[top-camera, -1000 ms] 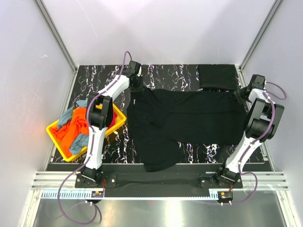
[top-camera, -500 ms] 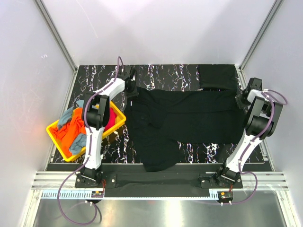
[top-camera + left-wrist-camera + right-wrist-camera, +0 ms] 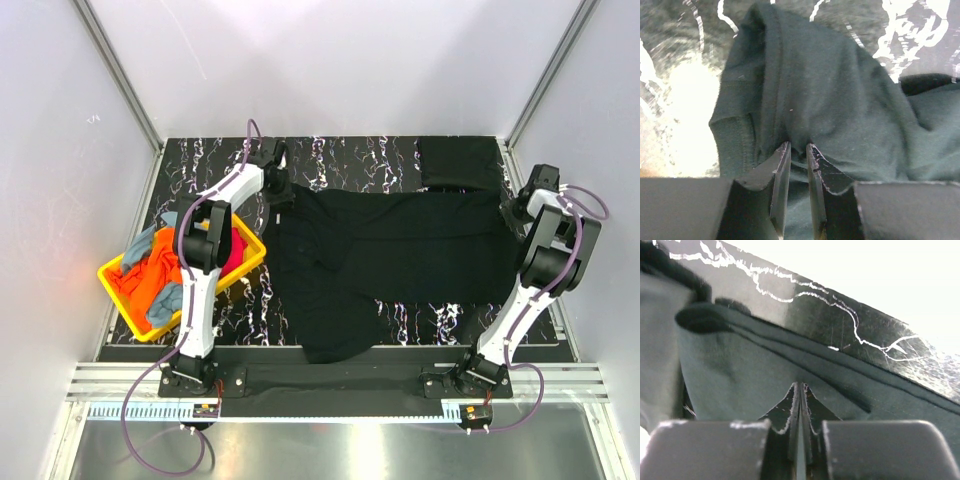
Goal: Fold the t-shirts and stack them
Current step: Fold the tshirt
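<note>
Overhead, a black t-shirt (image 3: 400,245) lies spread on the marbled table (image 3: 340,160) between both arms. Only the wrist views show the left gripper (image 3: 798,146) part open at the cloth and the right gripper (image 3: 800,384) closed at it, grip unclear.

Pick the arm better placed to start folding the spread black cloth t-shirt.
Left, probably: left hand is part open at a bunched fold of the spread black cloth t-shirt; right hand is closed at the hem, grip unclear.

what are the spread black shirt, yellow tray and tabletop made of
Black shirt: soft matte knit, probably cotton jersey; it wrinkles and shows a stitched hem. Yellow tray: smooth rigid plastic, likely. Tabletop: glossy black marble-look surface, white veins and glare.
</note>
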Action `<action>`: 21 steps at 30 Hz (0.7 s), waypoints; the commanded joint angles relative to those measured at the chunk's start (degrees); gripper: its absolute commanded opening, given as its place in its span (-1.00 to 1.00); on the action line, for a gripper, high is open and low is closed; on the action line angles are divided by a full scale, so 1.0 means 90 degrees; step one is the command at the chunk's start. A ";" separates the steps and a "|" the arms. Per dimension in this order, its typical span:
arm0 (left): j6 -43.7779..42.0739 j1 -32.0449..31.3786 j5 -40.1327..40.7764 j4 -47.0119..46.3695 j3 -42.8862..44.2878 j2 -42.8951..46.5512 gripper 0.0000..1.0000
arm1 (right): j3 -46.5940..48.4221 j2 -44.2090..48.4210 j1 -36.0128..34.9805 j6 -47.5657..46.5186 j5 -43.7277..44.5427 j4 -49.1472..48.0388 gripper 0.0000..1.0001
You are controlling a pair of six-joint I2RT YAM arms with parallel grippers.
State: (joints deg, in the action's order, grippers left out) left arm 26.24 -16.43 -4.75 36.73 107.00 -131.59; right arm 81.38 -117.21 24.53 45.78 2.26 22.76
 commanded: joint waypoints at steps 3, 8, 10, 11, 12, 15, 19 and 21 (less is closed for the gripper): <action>-0.0385 0.0048 -0.0692 -0.0224 0.0454 -0.0213 -0.51 | 0.0127 0.0639 0.0028 -0.0750 -0.0437 0.0166 -0.87; -0.0523 0.0048 -0.0868 -0.0292 0.0650 -0.0408 -0.51 | 0.0166 0.0826 0.0008 -0.0897 -0.0290 0.0225 -0.49; -0.0503 0.0048 -0.0966 -0.0292 0.0757 -0.0457 -0.51 | 0.0225 0.0884 -0.0069 -0.0955 -0.0368 0.0225 -0.48; -0.0484 0.0048 -0.0985 -0.0292 0.0777 -0.0505 -0.51 | 0.0244 0.0904 -0.0108 -0.1023 -0.0465 0.0283 -0.48; -0.0474 0.0048 -0.1024 -0.0282 0.0777 -0.0516 -0.51 | 0.0283 0.0923 -0.0167 -0.1043 -0.0457 0.0370 -0.49; -0.0493 0.0048 -0.1034 -0.0312 0.0738 -0.0525 -0.51 | 0.0196 0.1001 -0.0167 -0.0898 -0.0107 0.0868 -0.47; -0.0464 0.0048 -0.1054 -0.0321 0.0709 -0.0564 -0.50 | -0.0204 0.1109 -0.0158 -0.0702 -0.0133 0.0938 -0.41; -0.0455 0.0048 -0.1025 -0.0321 0.0689 -0.0584 -0.50 | -0.0312 0.0973 -0.0167 -0.0721 -0.0232 0.0918 -0.42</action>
State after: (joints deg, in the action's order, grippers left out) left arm 22.48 -16.14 -12.32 35.46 111.63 -135.50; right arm 80.03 -110.19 23.18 38.85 0.01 29.45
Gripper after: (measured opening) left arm 0.245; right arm 0.294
